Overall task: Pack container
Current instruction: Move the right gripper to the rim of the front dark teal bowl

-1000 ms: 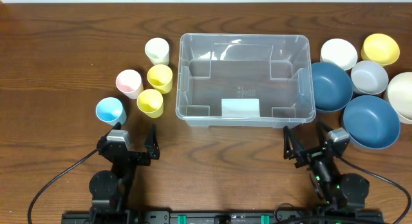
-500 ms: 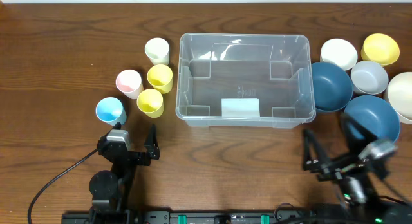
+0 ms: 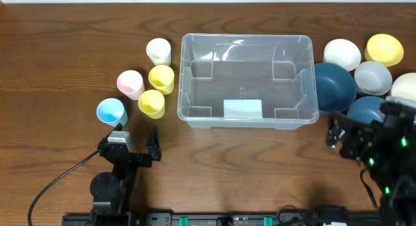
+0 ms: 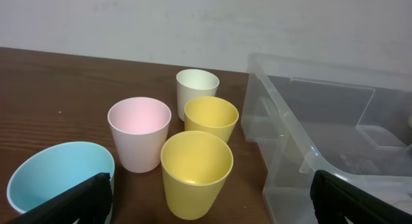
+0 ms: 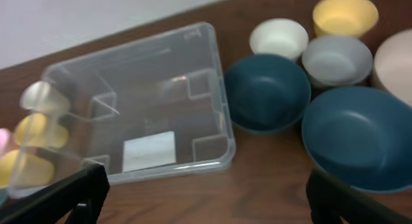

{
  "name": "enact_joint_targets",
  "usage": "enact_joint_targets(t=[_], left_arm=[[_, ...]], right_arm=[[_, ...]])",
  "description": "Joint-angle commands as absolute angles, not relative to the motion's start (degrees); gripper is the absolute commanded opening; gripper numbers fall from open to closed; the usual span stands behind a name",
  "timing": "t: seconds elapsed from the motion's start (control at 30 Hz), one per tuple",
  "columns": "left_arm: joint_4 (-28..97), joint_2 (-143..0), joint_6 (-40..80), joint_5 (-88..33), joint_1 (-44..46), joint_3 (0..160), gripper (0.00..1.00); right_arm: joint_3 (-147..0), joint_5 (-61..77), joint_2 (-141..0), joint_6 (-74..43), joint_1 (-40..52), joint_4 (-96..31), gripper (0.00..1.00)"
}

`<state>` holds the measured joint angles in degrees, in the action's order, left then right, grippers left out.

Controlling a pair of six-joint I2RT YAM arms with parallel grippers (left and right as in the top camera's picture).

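Observation:
The clear container stands empty at the table's middle, with a white label on its near wall. It also shows in the left wrist view and the right wrist view. My left gripper is open and empty on the near side of the cups. In its wrist view a yellow cup stands just ahead of it. My right gripper is open and empty. It is raised over the near dark blue bowl, right of the container.
Left of the container stand a cream cup, a pink cup, two yellow cups and a blue cup. To its right are two dark blue bowls, white, yellow, grey and cream bowls.
My right arm has risen and swung right and away from the table's near edge, now covering part of the near dark blue bowl. The left arm has not moved.

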<state>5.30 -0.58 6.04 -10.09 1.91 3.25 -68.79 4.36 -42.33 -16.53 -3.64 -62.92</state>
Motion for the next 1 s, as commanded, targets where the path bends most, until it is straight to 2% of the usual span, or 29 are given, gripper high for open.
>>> enact_joint_targets(t=[0.0,0.17,0.43,0.6,0.8,0.97], left_arm=[[5.8,-0.2,6.3,-9.6,1.6,1.5,0.98],[5.8,-0.2,6.3,-9.6,1.6,1.5,0.98],[5.8,-0.2,6.3,-9.6,1.6,1.5,0.98],[5.8,-0.2,6.3,-9.6,1.6,1.5,0.98],[5.8,-0.2,6.3,-9.6,1.6,1.5,0.98],[5.8,-0.2,6.3,-9.6,1.6,1.5,0.98]], right_arm=[[-70.2,-4.9,-44.6,-26.9,-5.4,-62.7,0.99],[-70.2,-14.2,-47.7,-38.3,-12.9,-62.8,0.99],[-70.1,-12.0,-58.0,-37.5,-28.7,-64.6,0.99],[-70.1,-5.5,-67.8,-35.1,-36.5,-65.0,0.99],[-70.1,-0.8,-79.5,-35.1,-41.9,-65.2,0.99],[-70.1,1.0,-86.4,-35.1,-42.9,-65.1,0.99]])
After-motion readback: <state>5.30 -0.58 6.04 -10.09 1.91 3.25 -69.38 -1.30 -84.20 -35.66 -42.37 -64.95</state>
